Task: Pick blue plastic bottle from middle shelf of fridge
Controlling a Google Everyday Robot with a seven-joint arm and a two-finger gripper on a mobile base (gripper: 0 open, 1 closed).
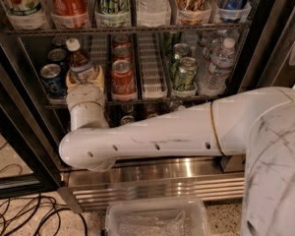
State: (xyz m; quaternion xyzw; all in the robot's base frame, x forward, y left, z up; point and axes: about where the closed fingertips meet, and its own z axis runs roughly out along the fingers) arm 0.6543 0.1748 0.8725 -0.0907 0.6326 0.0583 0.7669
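Observation:
The blue plastic bottle (pixel 80 61), with a white cap, dark liquid and a blue-and-white label, stands slightly tilted at the left of the middle shelf (pixel 152 100) of the fridge (pixel 162 181). My gripper (pixel 86 78) reaches up into the shelf from below, and its cream fingers (pixel 103 77) sit on both sides of the bottle's lower half, shut on it. My white arm (pixel 152 136) crosses in front of the lower shelf and hides most of it.
Blue cans (pixel 53 80) stand just left of the bottle and red cans (pixel 123 77) just right. A white lane tray (pixel 150 68), green cans (pixel 185 73) and clear water bottles (pixel 214 68) lie further right. Drink cans and a water bottle stand on the rack above. A clear plastic bin (pixel 157 218) and cables (pixel 19 215) are on the floor.

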